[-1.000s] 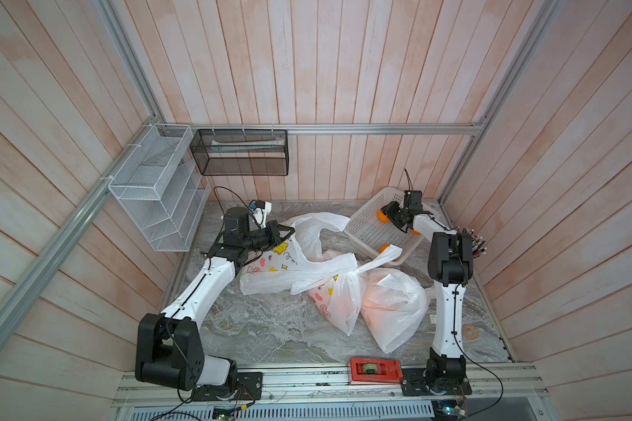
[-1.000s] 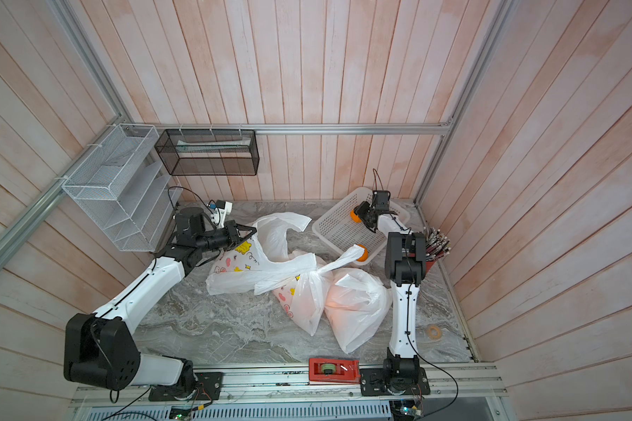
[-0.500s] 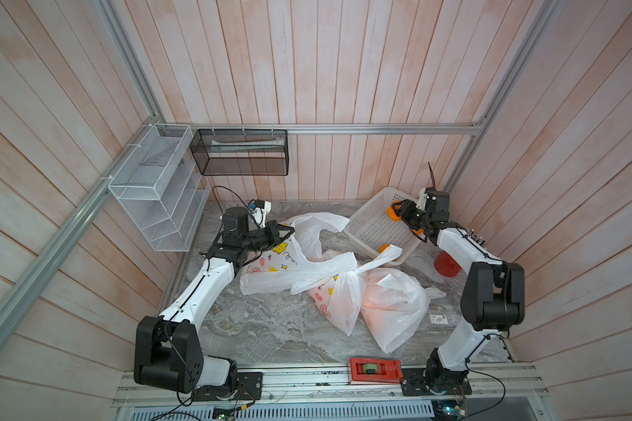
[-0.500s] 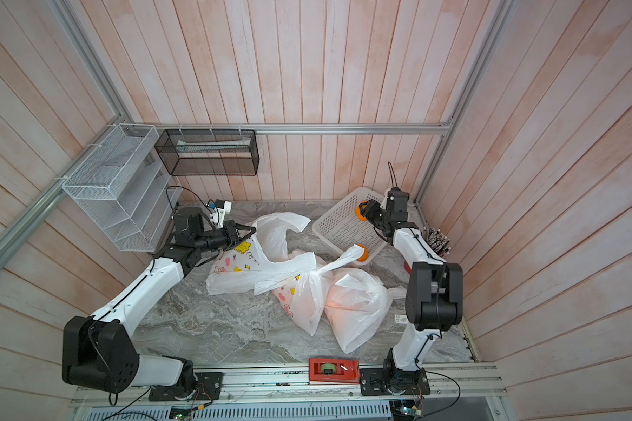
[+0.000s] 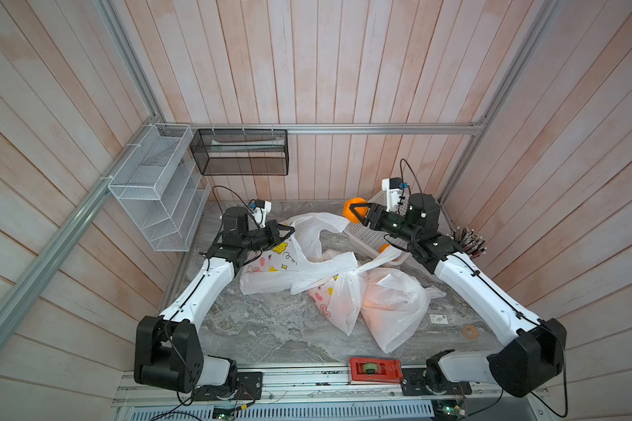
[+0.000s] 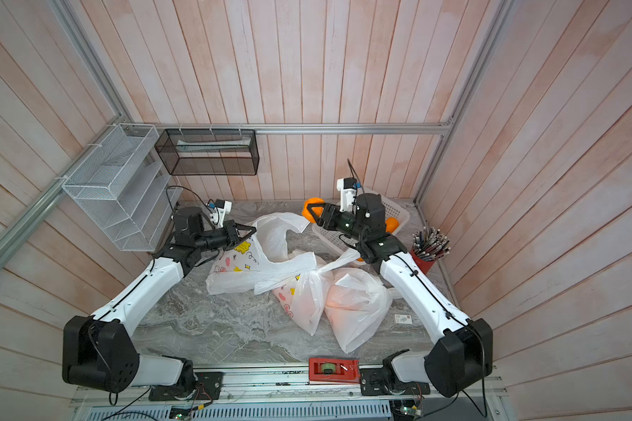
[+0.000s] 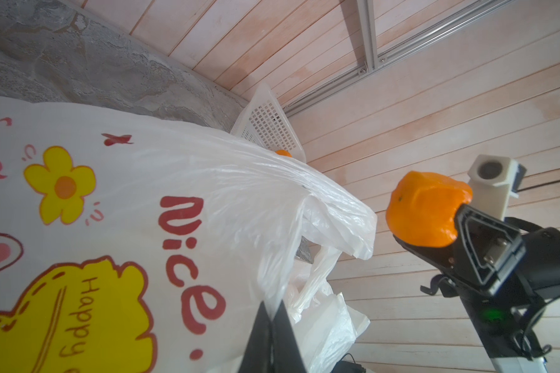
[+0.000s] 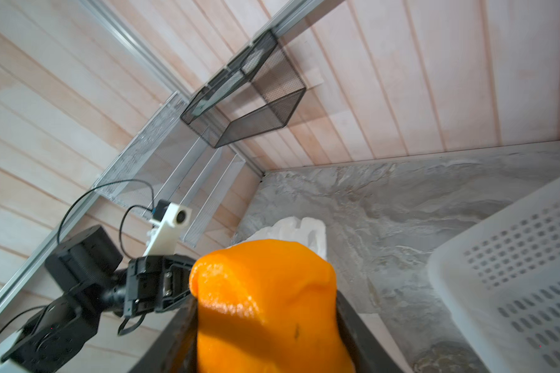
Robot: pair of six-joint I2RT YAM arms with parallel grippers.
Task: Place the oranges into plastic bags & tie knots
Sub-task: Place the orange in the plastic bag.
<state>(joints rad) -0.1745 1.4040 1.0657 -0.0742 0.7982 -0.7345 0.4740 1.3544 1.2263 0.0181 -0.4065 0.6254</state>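
My left gripper (image 5: 291,231) (image 7: 274,306) is shut on the rim of a printed plastic bag (image 5: 270,266) (image 7: 143,200) and holds its mouth (image 5: 314,233) up. Above the table between that mouth and the basket, my right gripper (image 5: 351,214) (image 8: 265,300) is shut on an orange (image 5: 356,204) (image 6: 312,203) (image 8: 265,284), which also shows in the left wrist view (image 7: 424,210). Two filled bags (image 5: 338,299) (image 5: 391,306) lie in the middle, with a knot (image 5: 351,271) and a loose strap. More oranges (image 5: 384,248) (image 6: 391,224) sit in the basket.
The white perforated basket (image 5: 371,237) stands at the back right, under my right arm. A red cup of pencils (image 6: 429,248) is by the right wall. A red tape dispenser (image 5: 374,370) sits on the front rail. A white wire rack (image 5: 157,189) and a black mesh basket (image 5: 239,151) hang on the walls.
My right arm has unfolded and carried the orange up out of the basket and leftward, closer to the bag's mouth. The left arm and the bag have stayed put.
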